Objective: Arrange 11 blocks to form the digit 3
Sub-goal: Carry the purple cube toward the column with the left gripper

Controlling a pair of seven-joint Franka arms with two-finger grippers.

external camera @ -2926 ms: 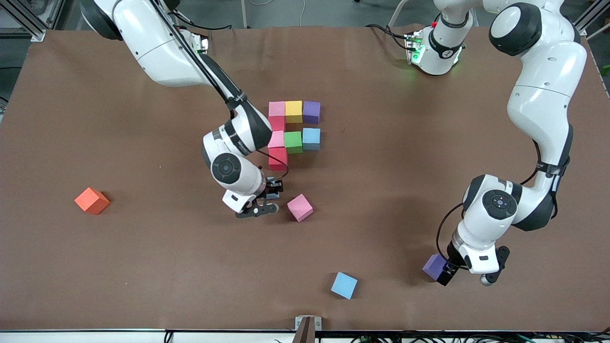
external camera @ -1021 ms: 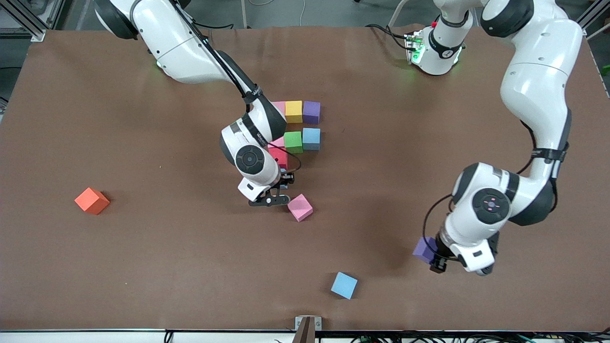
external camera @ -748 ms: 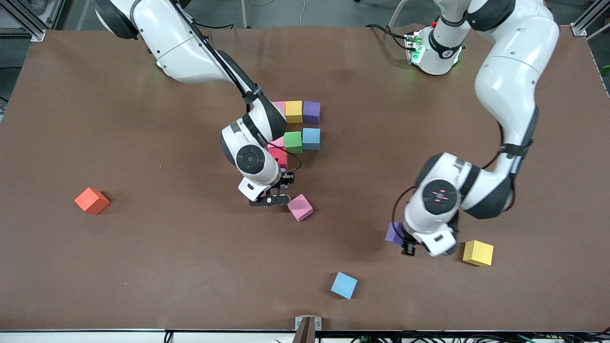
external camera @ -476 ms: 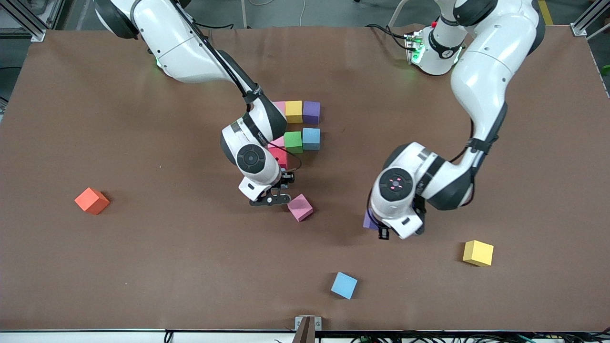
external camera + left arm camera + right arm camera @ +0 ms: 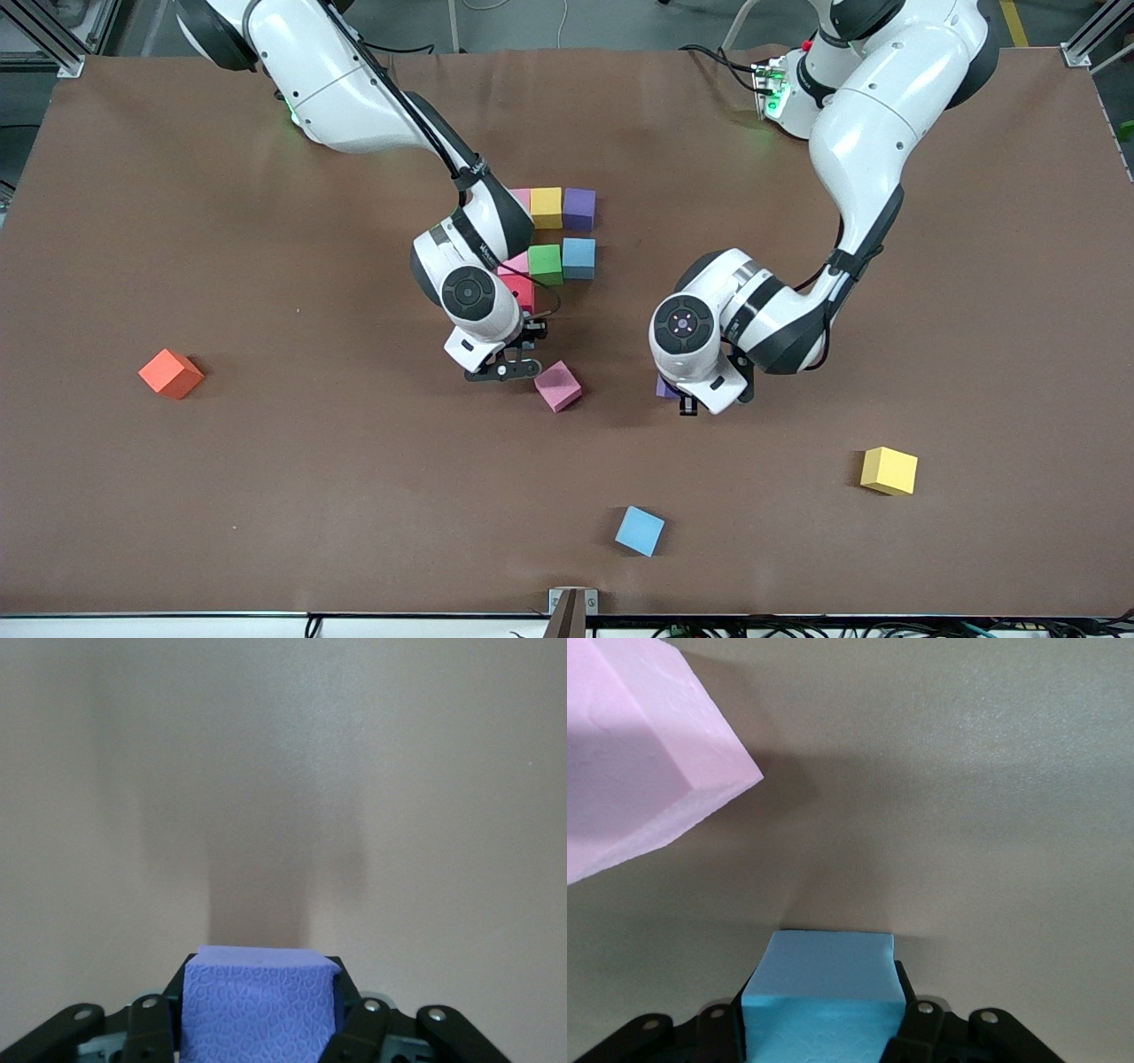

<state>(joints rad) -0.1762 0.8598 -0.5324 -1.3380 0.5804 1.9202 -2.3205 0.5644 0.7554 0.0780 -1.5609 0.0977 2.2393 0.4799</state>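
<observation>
A joined cluster of blocks lies mid-table: a pink block (image 5: 520,196) partly under the right arm, a yellow (image 5: 546,207) and a purple (image 5: 579,209) in one row, then a green (image 5: 545,264) and a blue (image 5: 578,258), with a red (image 5: 519,293) beside the arm. My right gripper (image 5: 518,350) hangs just above the table beside a loose pink block (image 5: 557,385) (image 5: 638,753) and is shut on a light blue block (image 5: 824,992). My left gripper (image 5: 675,395) is over bare table beside that pink block, shut on a purple block (image 5: 259,1001) (image 5: 665,387).
Near the front edge lie a loose blue block (image 5: 640,531) and, toward the left arm's end, a loose yellow block (image 5: 889,470). An orange cube (image 5: 171,373) sits alone toward the right arm's end. The brown table (image 5: 266,496) is bare around them.
My left arm has swung in from near the front edge toward the middle, carrying the purple block and uncovering the yellow block. The right gripper has hardly moved.
</observation>
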